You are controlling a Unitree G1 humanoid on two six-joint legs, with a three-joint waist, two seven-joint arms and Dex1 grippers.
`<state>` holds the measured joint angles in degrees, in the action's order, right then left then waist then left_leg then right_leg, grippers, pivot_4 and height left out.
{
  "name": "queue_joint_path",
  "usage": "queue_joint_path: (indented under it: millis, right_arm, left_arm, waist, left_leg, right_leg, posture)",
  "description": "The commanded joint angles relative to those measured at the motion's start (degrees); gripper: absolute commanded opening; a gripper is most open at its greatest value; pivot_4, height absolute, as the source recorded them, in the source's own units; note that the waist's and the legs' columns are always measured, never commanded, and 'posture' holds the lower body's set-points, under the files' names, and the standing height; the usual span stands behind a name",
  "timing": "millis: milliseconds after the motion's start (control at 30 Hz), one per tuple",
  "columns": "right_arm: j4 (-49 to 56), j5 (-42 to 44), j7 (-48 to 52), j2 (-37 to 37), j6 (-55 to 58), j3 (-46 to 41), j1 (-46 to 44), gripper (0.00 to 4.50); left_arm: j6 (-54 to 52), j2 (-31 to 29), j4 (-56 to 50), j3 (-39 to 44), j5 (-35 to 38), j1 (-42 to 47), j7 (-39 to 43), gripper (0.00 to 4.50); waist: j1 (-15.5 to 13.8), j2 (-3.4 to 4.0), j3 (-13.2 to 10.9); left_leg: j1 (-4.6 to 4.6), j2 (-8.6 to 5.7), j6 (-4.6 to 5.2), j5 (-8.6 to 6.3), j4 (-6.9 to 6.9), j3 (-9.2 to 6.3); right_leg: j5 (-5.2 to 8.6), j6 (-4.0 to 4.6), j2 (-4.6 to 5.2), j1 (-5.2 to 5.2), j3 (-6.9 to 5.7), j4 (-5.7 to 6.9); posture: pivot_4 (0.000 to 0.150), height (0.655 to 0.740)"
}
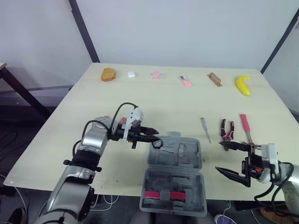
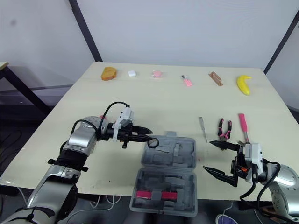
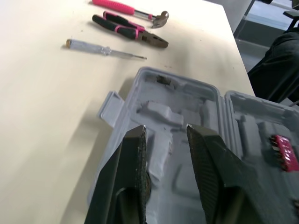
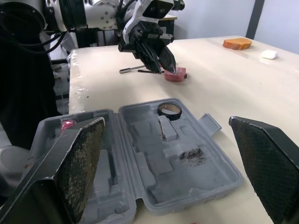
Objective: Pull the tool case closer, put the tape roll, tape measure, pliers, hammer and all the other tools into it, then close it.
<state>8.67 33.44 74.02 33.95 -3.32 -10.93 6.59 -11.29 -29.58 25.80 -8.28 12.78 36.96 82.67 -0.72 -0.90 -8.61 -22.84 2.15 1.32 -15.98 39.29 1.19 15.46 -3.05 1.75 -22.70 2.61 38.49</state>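
The grey tool case [image 1: 175,172] lies open on the table [image 1: 140,98] at the near edge, between the two arms. Its lid half is nearest the robot and carries a pink strip of bits [image 1: 163,194]. The tape roll [image 4: 169,110] lies flat in a corner of the far half, on the robot's left. The left hand [image 1: 155,136] hovers just over that corner, its fingers [image 3: 135,158] a little apart and pinching nothing that can be seen. The right hand [image 1: 218,156] is at the case's right side, low over the table, with its fingers spread wide and empty. Beyond it lie a clear-handled screwdriver [image 1: 205,129], the pliers [image 1: 227,129] with black and pink grips, and the pink-handled hammer [image 1: 245,127], side by side and apart from the case. A small pink-red object [image 4: 175,74] rests on the table just past the left hand. Along the far edge stand a row of a bread slice [image 1: 109,74], a white piece [image 1: 131,73], two small pink items [image 1: 155,74], a brown block [image 1: 215,79] and a banana [image 1: 243,85]. Any lettering on the tools is too small to read.
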Motion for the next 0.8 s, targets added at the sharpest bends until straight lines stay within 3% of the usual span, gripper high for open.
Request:
queue_joint_path:
  millis: [33,400,633,800]
  right_arm:
    - [1.4,0.0,-0.8,-0.6,-1.8,-0.3,0.4,4.50]
    - [2.8,-1.7,-3.8,-3.1,-4.4,0.9,3.2,4.50]
    - [2.1,-2.0,-4.6,-3.4,-5.3,1.5,2.8,4.50]
    - [2.2,-2.1,-4.8,-3.4,-5.6,1.6,2.9,4.50]
  left_arm:
    - [6.3,0.8,4.7,1.0,0.3,2.3,1.2,1.77]
    - [24.4,3.6,25.3,1.0,-2.7,8.0,3.7,1.77]
    - [32.6,7.4,34.2,0.8,-6.0,10.1,0.6,1.77]
    - [35.4,9.8,39.1,0.9,-8.8,10.2,-5.8,1.77]
  waist:
    - [0.0,0.00,0.0]
    - [0.0,0.00,0.0]
    - [0.0,-0.01,0.0]
    - [0.0,-0.01,0.0]
  left_leg:
    - [0.00,0.00,0.00,0.00,0.00,0.01]
    - [-0.01,0.00,0.00,0.00,0.00,0.10]
    - [-0.04,-0.01,0.00,0.00,0.00,0.11]
    - [-0.04,-0.01,0.00,0.00,0.00,0.09]
  right_leg:
    - [0.00,0.00,-0.01,0.00,0.00,0.00]
    - [0.00,0.00,-0.02,0.00,-0.01,0.00]
    - [0.00,0.00,-0.02,0.00,-0.04,-0.01]
    - [0.00,0.00,-0.03,0.00,-0.05,-0.01]
  posture:
    - [0.150,0.7400]
    - [0.150,0.7400]
    - [0.150,0.7400]
    - [0.150,0.7400]
